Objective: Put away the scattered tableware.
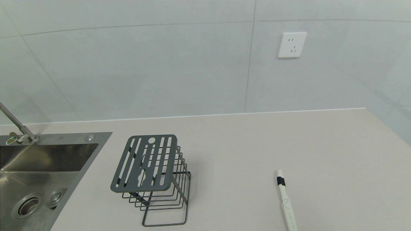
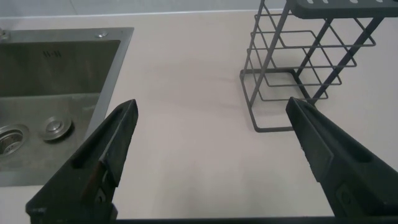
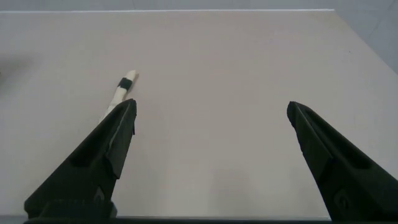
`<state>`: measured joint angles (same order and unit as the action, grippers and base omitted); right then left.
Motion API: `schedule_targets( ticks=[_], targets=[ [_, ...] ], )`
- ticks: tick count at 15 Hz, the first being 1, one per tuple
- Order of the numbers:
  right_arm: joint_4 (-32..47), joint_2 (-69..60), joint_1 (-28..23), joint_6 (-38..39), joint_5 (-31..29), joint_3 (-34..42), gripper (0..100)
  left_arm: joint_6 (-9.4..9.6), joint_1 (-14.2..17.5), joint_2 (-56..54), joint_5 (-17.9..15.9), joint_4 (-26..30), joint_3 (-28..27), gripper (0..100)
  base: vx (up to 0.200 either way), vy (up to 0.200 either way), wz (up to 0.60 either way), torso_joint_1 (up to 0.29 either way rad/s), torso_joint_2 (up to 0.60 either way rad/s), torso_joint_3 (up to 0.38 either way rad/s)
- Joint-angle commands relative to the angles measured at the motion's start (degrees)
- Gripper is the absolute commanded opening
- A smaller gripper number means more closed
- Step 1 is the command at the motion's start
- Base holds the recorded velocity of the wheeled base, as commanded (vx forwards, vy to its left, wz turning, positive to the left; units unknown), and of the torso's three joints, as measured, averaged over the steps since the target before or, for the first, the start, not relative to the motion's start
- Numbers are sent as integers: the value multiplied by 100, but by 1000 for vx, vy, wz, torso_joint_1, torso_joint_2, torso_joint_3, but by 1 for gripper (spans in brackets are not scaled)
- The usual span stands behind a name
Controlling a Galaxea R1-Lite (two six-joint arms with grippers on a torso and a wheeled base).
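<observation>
A pale surface (image 1: 257, 144) runs along a grey tiled wall, which carries a white socket (image 1: 292, 44) on the right. A steel sink (image 1: 64, 138) is set into the surface at the left, with a tap (image 1: 14, 123) at its far rim.

Just right of the sink stands a dark grey wire rack (image 1: 146, 163), upright, with a slotted plate on top. None of its slots can be seen holding anything.

The white utensil (image 1: 285, 200) lies flat on the near right of the surface, well apart from the rack. It is slim, with a black band near its far end. Its near end runs off the picture, so it may be a knife or a similar piece, and I cannot say which.

The left gripper (image 2: 211, 106) hangs above bare surface, jaws wide apart and holding nothing, with the rack's base ahead of it and the sink off to the left. The right gripper (image 3: 211, 104) hangs over the right part of the surface, jaws also wide apart, with the utensil beside its left jaw.
</observation>
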<state>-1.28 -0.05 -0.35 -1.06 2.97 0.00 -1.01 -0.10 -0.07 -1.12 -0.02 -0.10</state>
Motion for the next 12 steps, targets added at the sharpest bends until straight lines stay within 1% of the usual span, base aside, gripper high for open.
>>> schedule_targets(
  ticks=[1, 2, 3, 4, 5, 7, 8, 9, 11, 12],
  targets=[
    [-303, 5, 0, -26, 19, 0, 100, -4, 1, 7, -2, 2, 1, 100, 0, 0, 0, 0, 0, 0],
    [-856, 5, 0, -96, 28, 0, 100, 5, 1, 7, -2, 2, 1, 100, 0, 0, 0, 0, 0, 0],
    [-1050, 5, 0, -166, 168, 0, 100, 5, 1, 7, -2, 2, 1, 100, 0, 0, 0, 0, 0, 0],
    [-1032, 14, 9, -210, 590, 0, 100, -4, 1, 7, -2, 2, 1, 100, 0, 0, 0, 0, 0, 0],
    [-839, 66, 18, -202, 1135, -18, 100, -4, 1, 7, -2, 2, 1, 100, 0, 0, 0, 0, 0, 0],
    [40, 471, 18, -202, 1865, -290, 100, -4, 1, 7, -2, 2, 1, 100, 0, 0, 0, 0, 0, 0],
    [242, 690, 18, -184, 2032, -439, 100, 5, 1, 7, -2, 2, 1, 100, 0, 0, 0, 0, 0, 0],
    [269, 1121, 18, -175, 2225, -668, 100, 5, 1, 7, -2, 2, 1, 100, 0, 0, 0, 0, 0, 0],
    [269, 1517, 44, -184, 2410, -844, 100, 13, 1, 7, -2, 2, 1, 100, 0, 0, 0, 0, 0, 0],
    [277, 1842, 194, -202, 2612, -888, 100, 13, 1, 7, -2, 2, 1, 100, 0, 0, 0, 0, 0, 0]
  ],
)
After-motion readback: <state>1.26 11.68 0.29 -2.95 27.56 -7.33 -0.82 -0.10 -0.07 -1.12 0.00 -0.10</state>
